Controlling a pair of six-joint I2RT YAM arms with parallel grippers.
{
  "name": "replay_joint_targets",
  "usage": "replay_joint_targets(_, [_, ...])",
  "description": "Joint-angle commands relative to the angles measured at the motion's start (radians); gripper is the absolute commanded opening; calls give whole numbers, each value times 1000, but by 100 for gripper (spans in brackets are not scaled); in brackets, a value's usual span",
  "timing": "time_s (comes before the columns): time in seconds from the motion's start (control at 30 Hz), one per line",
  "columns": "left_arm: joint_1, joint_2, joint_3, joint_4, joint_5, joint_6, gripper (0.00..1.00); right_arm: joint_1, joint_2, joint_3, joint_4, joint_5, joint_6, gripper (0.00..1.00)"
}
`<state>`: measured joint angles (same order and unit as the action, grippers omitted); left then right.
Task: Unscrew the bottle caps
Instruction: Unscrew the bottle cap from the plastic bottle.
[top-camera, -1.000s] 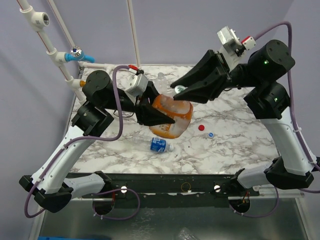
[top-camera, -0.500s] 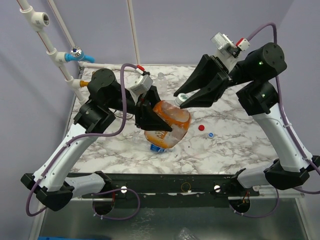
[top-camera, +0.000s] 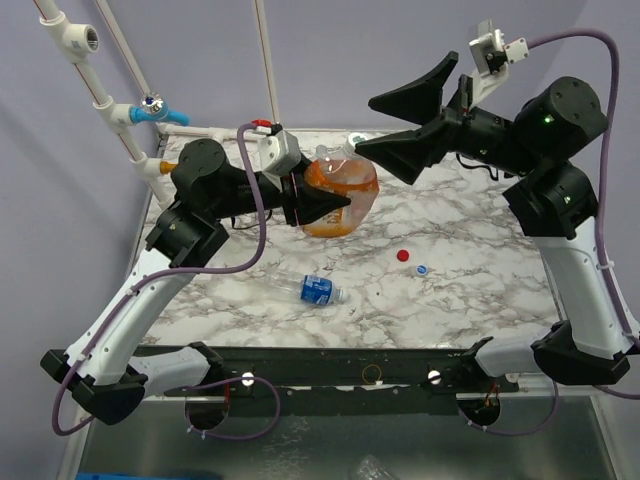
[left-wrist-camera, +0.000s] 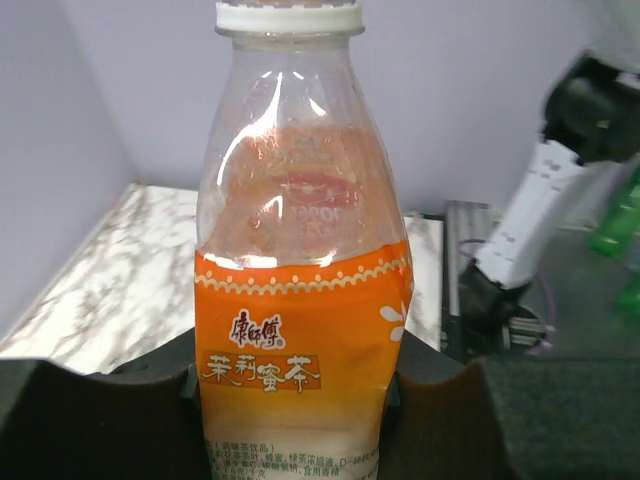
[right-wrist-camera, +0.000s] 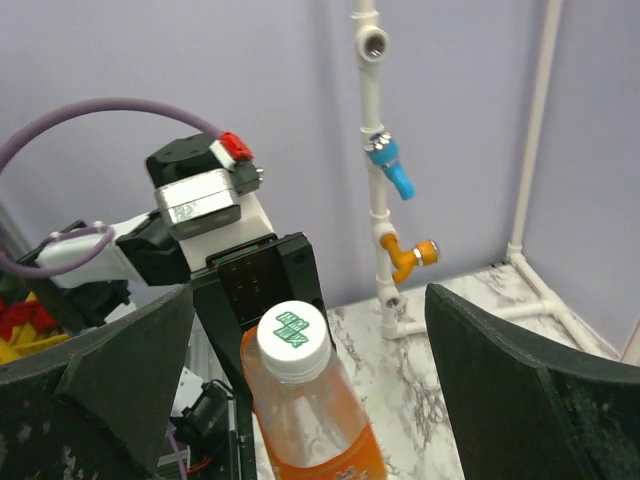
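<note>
My left fingers (top-camera: 335, 205) clamp the orange tea bottle (top-camera: 345, 185), held clear of the table (top-camera: 480, 300); its white cap (right-wrist-camera: 292, 340) — on the neck — sits between my right fingers (top-camera: 362, 124), spread wide, touching nothing.

Robot test bench in a lab, nothing homelike about it.
A left arm (top-camera: 140, 300) and a right arm (top-camera: 585, 275), black and white, are bolted to a metal rail (top-camera: 330, 372) along the near edge of a marble-patterned desk (top-camera: 480, 290), with purple cables (top-camera: 252, 235) looping off them. Plain lilac walls (top-camera: 60, 200) close in the far and left sides. A frame of white plastic pipe (top-camera: 115, 120) with a blue valve (top-camera: 140, 113) stands at the far-left corner.
</note>
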<state>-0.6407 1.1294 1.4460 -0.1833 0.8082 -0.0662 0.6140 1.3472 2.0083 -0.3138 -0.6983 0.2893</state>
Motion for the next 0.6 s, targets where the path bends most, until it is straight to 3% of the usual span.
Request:
replay_joint_targets(0.0, [3,17,-3,0,-279,105,0,33,33,23,-106,190,-43,100])
replay_joint_targets(0.07, [3,25,0,1,-314,116,0,40,54,47,-135,263,-47,96])
replay_joint_targets(0.2, [1,43,12,0,-349,123,0,45,83,45,-131,354,-40,78])
replay_joint_targets(0.5, [1,56,15,-3,-345,123,0,50,102,-6,-28,376,-15,51])
replay_joint_targets(0.57, [-1,56,17,-1,-351,124,0,51,109,-4,-31,361,-13,49])
